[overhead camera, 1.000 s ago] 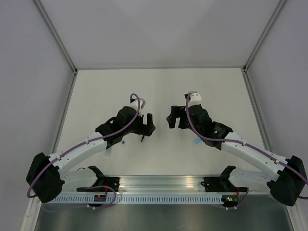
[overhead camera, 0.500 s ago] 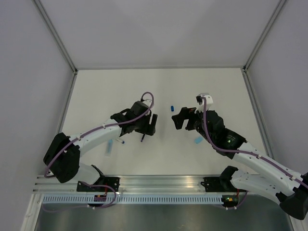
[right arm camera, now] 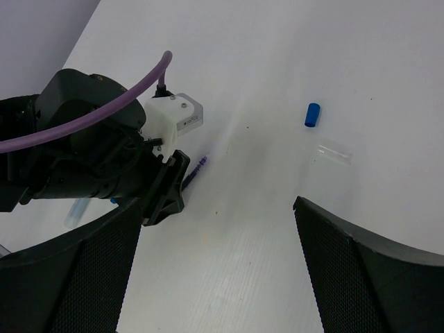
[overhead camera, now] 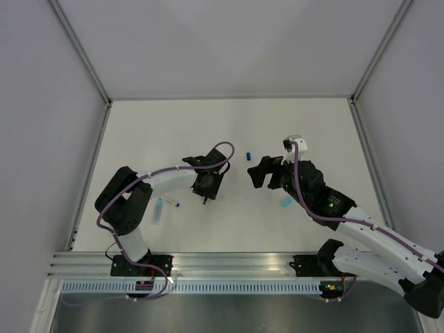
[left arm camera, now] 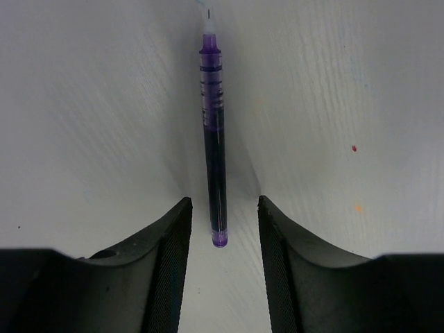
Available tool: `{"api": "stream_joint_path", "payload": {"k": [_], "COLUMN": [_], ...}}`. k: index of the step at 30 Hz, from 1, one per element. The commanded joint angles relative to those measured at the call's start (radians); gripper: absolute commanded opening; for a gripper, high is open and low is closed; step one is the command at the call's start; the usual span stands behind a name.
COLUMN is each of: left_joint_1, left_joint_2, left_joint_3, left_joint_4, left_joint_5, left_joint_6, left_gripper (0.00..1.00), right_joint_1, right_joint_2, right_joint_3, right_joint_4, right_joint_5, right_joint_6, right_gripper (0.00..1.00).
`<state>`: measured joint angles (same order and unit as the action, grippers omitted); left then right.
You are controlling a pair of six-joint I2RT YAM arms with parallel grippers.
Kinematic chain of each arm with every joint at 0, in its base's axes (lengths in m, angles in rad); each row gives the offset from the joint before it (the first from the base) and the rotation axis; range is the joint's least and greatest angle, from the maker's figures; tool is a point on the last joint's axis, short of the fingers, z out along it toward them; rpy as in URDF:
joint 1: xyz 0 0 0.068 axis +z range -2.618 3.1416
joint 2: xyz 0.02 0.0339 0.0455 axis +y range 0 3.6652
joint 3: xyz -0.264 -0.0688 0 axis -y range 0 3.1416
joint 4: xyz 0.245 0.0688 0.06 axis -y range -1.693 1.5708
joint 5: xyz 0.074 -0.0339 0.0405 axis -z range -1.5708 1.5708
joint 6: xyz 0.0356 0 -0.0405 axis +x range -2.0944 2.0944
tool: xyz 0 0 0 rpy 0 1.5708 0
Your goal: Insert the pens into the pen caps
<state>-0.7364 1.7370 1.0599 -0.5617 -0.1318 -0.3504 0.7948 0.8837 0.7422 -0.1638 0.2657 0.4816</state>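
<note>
A dark purple pen (left arm camera: 213,139) lies flat on the white table, tip pointing away. My left gripper (left arm camera: 223,202) is low over it and open. The pen's rear end sits between the jaws with a gap on each side. From above, that gripper (overhead camera: 208,186) covers most of the pen (overhead camera: 205,200). A white-barrelled pen (overhead camera: 170,202) lies left of it. The dark blue cap (overhead camera: 248,155) (right arm camera: 312,114) lies on its side ahead of my wide open, empty right gripper (overhead camera: 254,173) (right arm camera: 215,229). The light blue cap (overhead camera: 285,202) lies beside the right arm.
A pale bluish translucent piece (overhead camera: 158,211) lies near the left arm's elbow. A small clear piece (right arm camera: 333,152) lies just below the dark blue cap. Grey walls with metal posts close the table on three sides, and a rail (overhead camera: 236,267) runs along the near edge.
My left gripper has come down over the dark pen and its jaws have narrowed around the pen's end. The right arm shifted right early on, uncovering the dark blue cap, then stayed still.
</note>
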Motion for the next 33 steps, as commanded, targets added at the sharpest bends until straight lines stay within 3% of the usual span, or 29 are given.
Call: {"api": "stream_joint_path", "payload": {"k": [1, 4, 9, 14, 18, 22, 24, 28, 33], "left_joint_1": [-0.003, -0.001, 0.000, 0.000, 0.006, 0.005, 0.005, 0.005, 0.005], "left_joint_2": [0.021, 0.045, 0.076, 0.084, 0.027, -0.132, -0.207, -0.375, -0.524], "left_joint_3": [0.041, 0.052, 0.055, 0.046, 0.022, -0.009, -0.035, -0.130, -0.219], "left_joint_4": [-0.033, -0.046, -0.052, -0.057, -0.032, 0.015, 0.072, 0.189, 0.302], "left_joint_5": [-0.035, -0.037, -0.035, -0.048, -0.057, -0.035, 0.006, 0.127, 0.302], "left_joint_6": [0.027, 0.024, 0.016, 0.002, -0.012, -0.030, -0.033, -0.038, -0.059], "left_gripper": [0.48, 0.45, 0.32, 0.03, 0.02, 0.02, 0.02, 0.02, 0.02], "right_joint_1": [0.001, 0.001, 0.001, 0.001, 0.001, 0.001, 0.001, 0.001, 0.001], "right_joint_2": [-0.002, -0.003, -0.006, -0.003, 0.012, 0.043, 0.073, 0.139, 0.270], "right_joint_3": [0.002, 0.002, 0.000, 0.000, -0.004, -0.023, -0.041, -0.133, -0.149], "right_joint_4": [0.035, 0.035, 0.035, 0.032, 0.040, 0.102, 0.134, 0.353, 0.513], "right_joint_5": [-0.005, -0.003, 0.004, 0.010, -0.005, -0.054, -0.081, -0.143, -0.181], "right_joint_6": [-0.012, -0.012, -0.017, -0.015, 0.008, 0.087, 0.164, 0.271, 0.314], "right_gripper": [0.96, 0.96, 0.96, 0.96, 0.96, 0.96, 0.96, 0.95, 0.93]}}
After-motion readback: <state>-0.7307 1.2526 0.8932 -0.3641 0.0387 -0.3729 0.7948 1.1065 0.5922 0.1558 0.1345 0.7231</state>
